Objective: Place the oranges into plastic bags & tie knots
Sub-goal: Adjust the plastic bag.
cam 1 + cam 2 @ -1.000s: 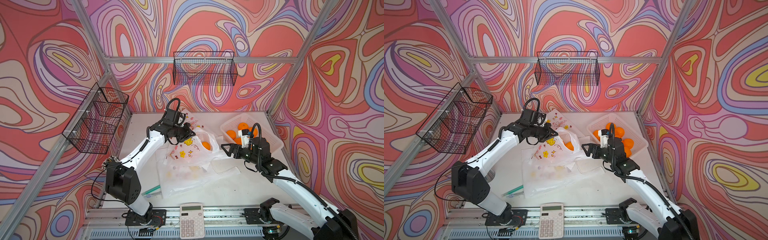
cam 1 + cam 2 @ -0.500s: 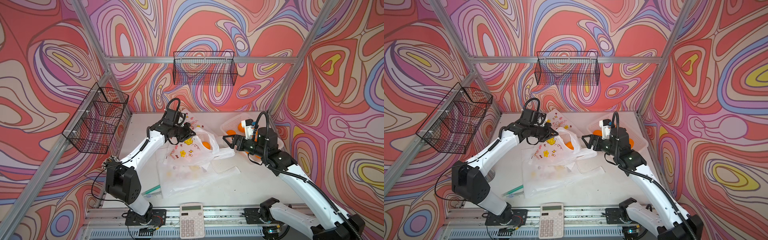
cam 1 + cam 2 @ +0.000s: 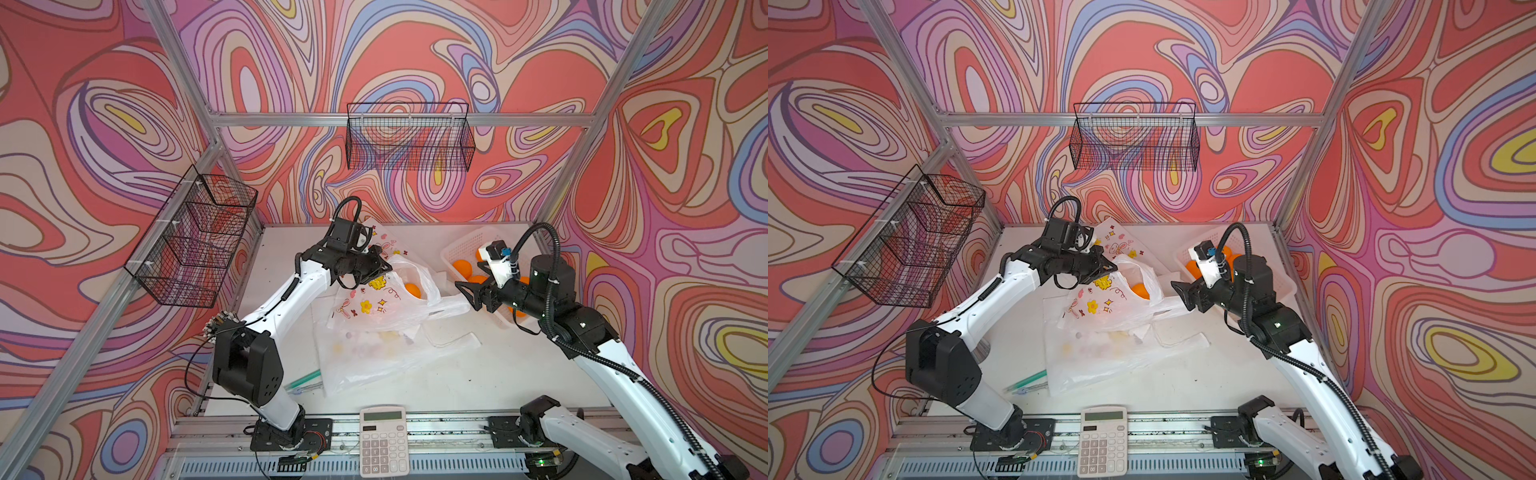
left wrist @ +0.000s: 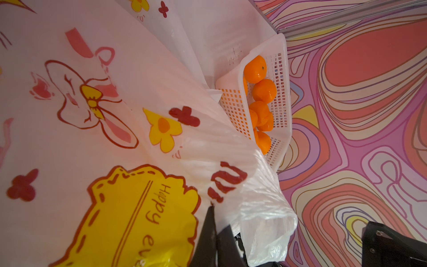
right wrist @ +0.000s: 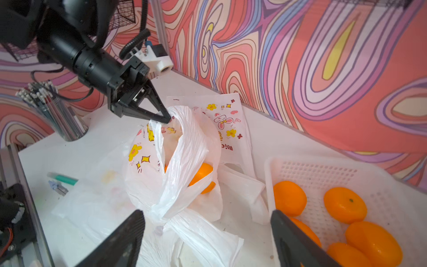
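Observation:
My left gripper (image 3: 388, 268) is shut on the rim of a printed plastic bag (image 3: 374, 303) and holds its mouth up off the table. In the left wrist view the pinched fingertips (image 4: 211, 208) grip the film beside the yellow label. At least two oranges lie inside this bag. Several more oranges (image 5: 290, 198) sit in the white perforated basket (image 3: 461, 249) at the back right. My right gripper (image 5: 206, 213) stands open and empty over the bag's loose handle (image 5: 203, 240), between bag and basket. No knots show.
More bags lie flat under the lifted one (image 3: 374, 357) and behind it (image 3: 388, 241). A teal pen (image 3: 305, 380) and a calculator (image 3: 382, 440) sit near the front edge, and a pen cup (image 5: 57, 115) at the left. Black wire baskets (image 3: 409, 137) (image 3: 195, 237) hang on the walls.
My right arm has risen, and its wrist now hangs over the basket's front with the jaws still wide. The left gripper and the bag have stayed put.

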Motion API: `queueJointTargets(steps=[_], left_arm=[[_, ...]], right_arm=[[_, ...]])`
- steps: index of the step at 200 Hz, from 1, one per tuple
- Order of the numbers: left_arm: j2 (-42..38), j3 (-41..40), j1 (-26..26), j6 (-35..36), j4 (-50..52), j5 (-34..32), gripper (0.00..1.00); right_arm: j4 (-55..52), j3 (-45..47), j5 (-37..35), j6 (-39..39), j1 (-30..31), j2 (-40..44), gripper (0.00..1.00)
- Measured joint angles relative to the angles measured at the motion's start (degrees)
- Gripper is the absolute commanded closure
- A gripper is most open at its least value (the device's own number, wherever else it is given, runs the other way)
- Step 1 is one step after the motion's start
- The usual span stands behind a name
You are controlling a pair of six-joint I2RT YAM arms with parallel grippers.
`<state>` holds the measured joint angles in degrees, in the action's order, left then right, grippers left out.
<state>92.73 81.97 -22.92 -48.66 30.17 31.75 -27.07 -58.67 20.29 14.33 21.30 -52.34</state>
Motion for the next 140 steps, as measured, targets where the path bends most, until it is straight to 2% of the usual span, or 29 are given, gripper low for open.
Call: queueJointTargets(steps=[30, 53, 82, 105, 140], left_arm=[[0.0, 0.0, 0.0, 0.09, 0.02, 0.0, 1.0], [0.0, 0.0, 0.0, 0.31, 0.0, 0.0, 1.0], [0.11, 0.0, 0.0, 0.44, 0.0, 0.13, 1.0], [0.39, 0.0, 0.0, 0.44, 0.0, 0.24, 1.0], [0.85, 0.0, 0.0, 0.44, 0.02, 0.24, 1.0]], right_arm=[[1.14, 2.67, 5.42, 14.4, 1.92, 2.54, 0.02], [0.52, 2.67, 4.96, 22.53, 6.14, 1.57, 0.02], [-0.92, 2.67, 0.2, 31.01, 12.0, -1.01, 0.07], [-1.2, 2.67, -4.92, 36.96, 14.36, -3.21, 0.15], [-1.31, 2.64, -13.4, 44.46, 18.47, -6.1, 0.21]])
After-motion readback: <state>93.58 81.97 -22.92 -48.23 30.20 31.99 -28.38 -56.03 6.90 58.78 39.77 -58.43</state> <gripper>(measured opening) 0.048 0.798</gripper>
